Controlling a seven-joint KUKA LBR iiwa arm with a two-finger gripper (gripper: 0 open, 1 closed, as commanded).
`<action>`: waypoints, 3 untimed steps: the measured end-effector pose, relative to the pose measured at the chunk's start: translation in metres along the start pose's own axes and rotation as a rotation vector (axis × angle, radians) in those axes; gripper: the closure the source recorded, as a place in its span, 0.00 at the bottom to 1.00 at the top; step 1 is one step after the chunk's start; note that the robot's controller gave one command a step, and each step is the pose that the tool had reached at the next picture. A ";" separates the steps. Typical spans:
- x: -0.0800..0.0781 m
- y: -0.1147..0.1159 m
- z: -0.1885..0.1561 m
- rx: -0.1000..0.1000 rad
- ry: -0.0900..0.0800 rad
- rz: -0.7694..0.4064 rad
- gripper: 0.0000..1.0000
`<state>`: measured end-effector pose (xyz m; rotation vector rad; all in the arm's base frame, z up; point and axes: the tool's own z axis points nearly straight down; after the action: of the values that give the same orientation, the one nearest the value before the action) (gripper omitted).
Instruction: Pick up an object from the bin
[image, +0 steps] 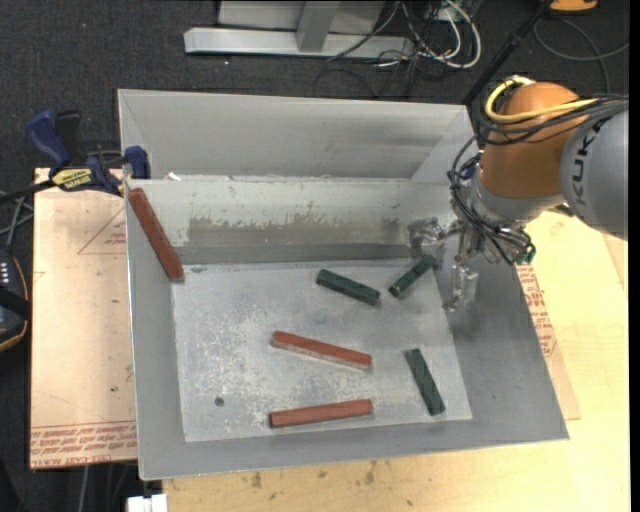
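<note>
A short dark green rectangular bar (412, 278) is seen lying tilted on the floor of the grey metal bin (300, 140), with its right end raised toward the bin's back wall. The two-finger gripper (455, 280) is placed just to the right of this bar, low in the bin. The bar's upper right end is seen close against the gripper's metal parts. Whether contact is made there cannot be told, and the bar is not clearly seen within the jaws. Whether the jaws are released or clenched cannot be told either. The wrist's rounded orange cover (530, 130) is seen above and to the right of the bar.

A second dark green bar (348, 287) is found just to the left of the tilted bar, apart from it. A third dark green bar (424, 381) is laid well below it, nearer the front. Two flat reddish-brown bars, one (322, 351) above the other (321, 413), are seen down and to the left of the tilted bar. A longer reddish-brown bar (155, 235) is propped against the wall far to its left.
</note>
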<state>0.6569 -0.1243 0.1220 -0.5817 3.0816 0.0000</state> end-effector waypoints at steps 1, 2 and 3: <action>-0.007 0.015 -0.001 -0.002 0.002 -0.075 0.00; -0.007 0.025 0.051 -0.001 0.002 0.030 0.00; -0.010 0.026 0.051 -0.006 0.001 -0.273 1.00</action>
<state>0.6564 -0.0961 0.0707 -0.9967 2.9753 0.0076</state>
